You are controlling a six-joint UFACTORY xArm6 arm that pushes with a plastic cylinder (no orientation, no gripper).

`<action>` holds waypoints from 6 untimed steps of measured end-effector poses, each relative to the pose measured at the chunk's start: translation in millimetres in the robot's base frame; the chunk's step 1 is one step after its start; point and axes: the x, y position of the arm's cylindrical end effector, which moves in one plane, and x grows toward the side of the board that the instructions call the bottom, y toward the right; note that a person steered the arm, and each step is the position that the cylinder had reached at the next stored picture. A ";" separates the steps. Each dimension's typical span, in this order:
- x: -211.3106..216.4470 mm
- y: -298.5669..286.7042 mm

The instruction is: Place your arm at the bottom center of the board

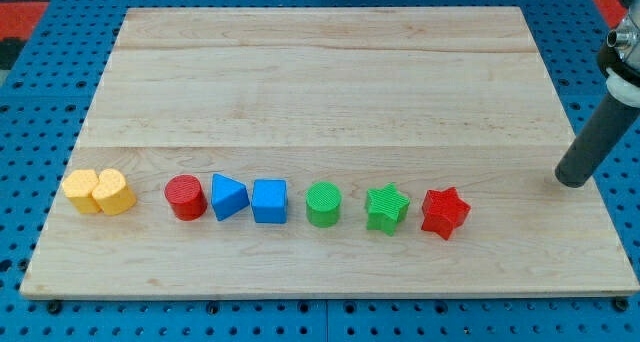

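My tip [572,181] rests on the wooden board [330,72] at the view's right edge, a little above the row of blocks and well right of the red star [444,213]. The rod slants up to the right out of view. The blocks lie in a row across the board's lower part: two yellow blocks [98,191] touching each other at the left, a red cylinder [185,197], a blue triangle [229,197], a blue cube [269,201], a green cylinder [323,204], a green star [386,208], then the red star. The tip touches no block.
The board lies on a blue pegboard surface [40,92] that shows on all sides. A red strip [20,17] shows at the view's top left and top right corners.
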 end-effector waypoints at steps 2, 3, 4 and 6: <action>0.8 77.6; 28.3 77.5; 88.9 53.3; 123.6 -76.9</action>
